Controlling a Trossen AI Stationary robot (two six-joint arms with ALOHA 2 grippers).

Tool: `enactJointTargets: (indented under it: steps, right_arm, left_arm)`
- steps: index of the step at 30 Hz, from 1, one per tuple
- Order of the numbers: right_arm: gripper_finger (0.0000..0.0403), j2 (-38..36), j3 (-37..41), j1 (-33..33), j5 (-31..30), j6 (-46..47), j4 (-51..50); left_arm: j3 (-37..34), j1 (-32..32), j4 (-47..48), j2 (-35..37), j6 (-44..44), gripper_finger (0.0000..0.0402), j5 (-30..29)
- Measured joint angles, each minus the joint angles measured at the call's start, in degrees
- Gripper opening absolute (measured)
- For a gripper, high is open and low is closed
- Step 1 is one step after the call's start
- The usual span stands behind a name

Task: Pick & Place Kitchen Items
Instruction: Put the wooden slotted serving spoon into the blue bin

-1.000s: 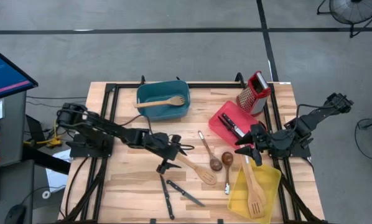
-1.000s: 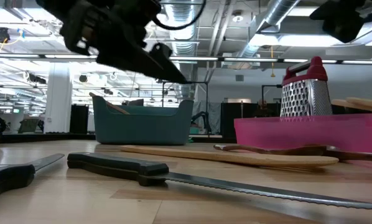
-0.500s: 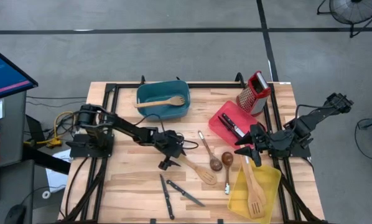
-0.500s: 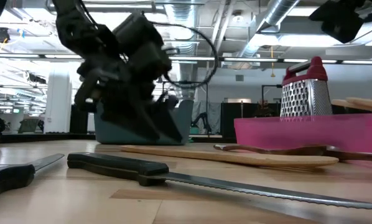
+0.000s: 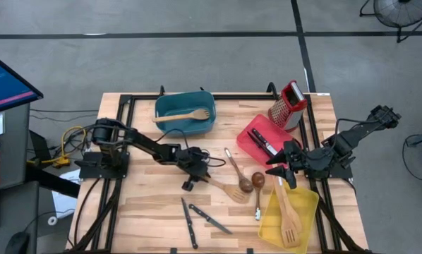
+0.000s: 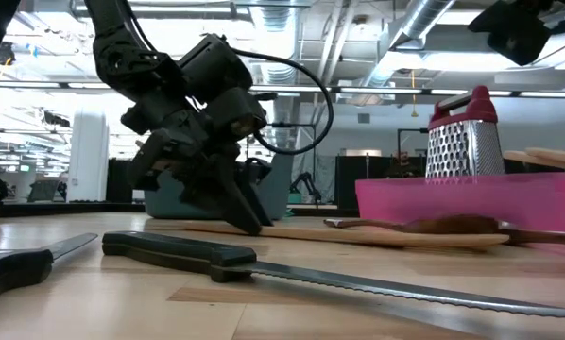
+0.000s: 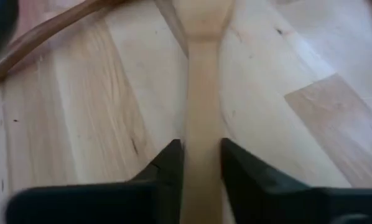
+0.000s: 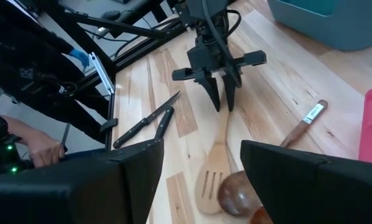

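Observation:
A pale wooden slotted turner (image 5: 225, 189) lies flat on the table's middle, its head beside two dark-bowled spoons (image 5: 245, 185). My left gripper (image 5: 195, 178) is down at the turner's handle end and shut on it; the low view shows it (image 6: 245, 212) at table height. My right gripper (image 5: 280, 173) hangs open and holds nothing, over the far corner of the yellow bin (image 5: 306, 226). Two black-handled knives (image 5: 200, 220) lie near the front edge. My left gripper pinches the turner's handle (image 7: 201, 143) near its free end between its two fingers (image 7: 170, 163). The fingers come from above, slanting down, and lie across the handle. The turner lies flat on the table.
A teal bin (image 5: 170, 125) at the back holds a wooden utensil. The red bin (image 5: 248, 141) holds knives, and a grater (image 5: 288, 104) stands behind it. The yellow bin holds wooden turners. A person's hand (image 8: 40, 149) shows beyond the table's edge.
My left gripper has come down from above the table onto the turner's handle and shut on it. The turner has turned a little on the table, its head swinging toward the spoons.

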State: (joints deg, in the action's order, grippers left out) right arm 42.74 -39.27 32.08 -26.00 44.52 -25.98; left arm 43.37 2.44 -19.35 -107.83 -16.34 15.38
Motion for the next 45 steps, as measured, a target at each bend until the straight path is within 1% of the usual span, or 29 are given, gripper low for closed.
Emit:
enactJointTargets:
  steps: [2, 8, 12, 14, 19, 21, 23, 26, 28, 30, 33, 37, 40, 42, 45]
  right_arm:
    - [0.0223, 0.0, 0.0, 0.0, 0.0, -0.06, 0.56]
    - [0.0213, 0.0, 0.0, 0.0, -0.01, -0.11, 1.38]
    - [0.0205, 0.0, 0.0, 0.0, 0.0, -0.11, 2.36]
    - [0.0202, 0.0, 0.0, 0.0, 0.0, -0.11, 2.8]
    - [0.0196, 0.0, 0.0, 0.0, 0.0, -0.88, 3.17]
    - [0.0196, 0.03, 0.0, 0.0, -0.13, -1.51, 3.74]
    - [0.0196, 0.17, 0.0, 0.02, -1.12, -2.54, 4.75]
    - [0.0197, 0.45, 0.0, 0.03, -1.31, -4.12, 5.53]
    - [0.0196, 0.44, 0.0, 0.03, -1.31, -4.18, 5.49]
    - [0.0195, 0.8, 0.0, 0.02, -1.33, -4.18, 5.61]
    - [0.0194, 1.76, 0.0, 0.04, -1.31, -4.17, 5.48]
    - [0.0196, 3.68, 0.0, 0.04, -1.31, -4.18, 5.4]
    - [0.02, 5.17, 0.0, 0.02, -1.31, -4.23, 5.47]
    - [0.0202, 6.13, 0.0, 0.02, -1.31, -4.43, 5.47]
    - [0.0204, 7.12, 0.0, 0.02, -1.3, -4.42, 5.6]
  left_arm:
    - [-0.36, 0.02, 0.02, 0.05, -0.16, 0.0035, -0.36]
    - [-1.13, 0.33, 0.06, 0.14, 2.85, 0.0035, -0.53]
    - [-2.07, 0.98, 2.01, 3.19, 3.33, 0.0035, -0.58]
    - [-3.02, 1.36, 3.5, 6.37, 3.6, 0.003, -0.79]
    - [-4.43, 1.4, 7.65, 17.37, 6.37, 0.0001, -0.11]
    - [-4.71, 1.29, 7.84, 21.74, 8.42, 0.0003, 2.27]
    - [-4.94, 1.31, 7.93, 26.17, 9.74, 0.0003, 3.12]
    - [-5.57, 1.33, 7.85, 31.24, 10.37, 0.0002, 2.14]
    - [-6.7, 1.33, 7.4, 33.52, 9.65, 0.0001, -0.38]
    - [-8.36, 1.33, 7.66, 34.48, 7.72, 0.0008, -2.46]
    - [-11.54, 1.29, 7.45, 34.69, 5.51, 0.0033, -2.94]
    - [-16.52, 1.94, 7.47, 33.72, 7.07, 0.0084, -3.16]
    - [-19.6, 3.19, 3.54, 33.68, 7.36, 0.0127, -4.14]
    - [-21.3, 4.08, 1.24, 33.68, 6.79, 0.0154, -6.51]
    - [-22.68, 5.49, 0.96, 33.68, 5.98, 0.019, -10.12]
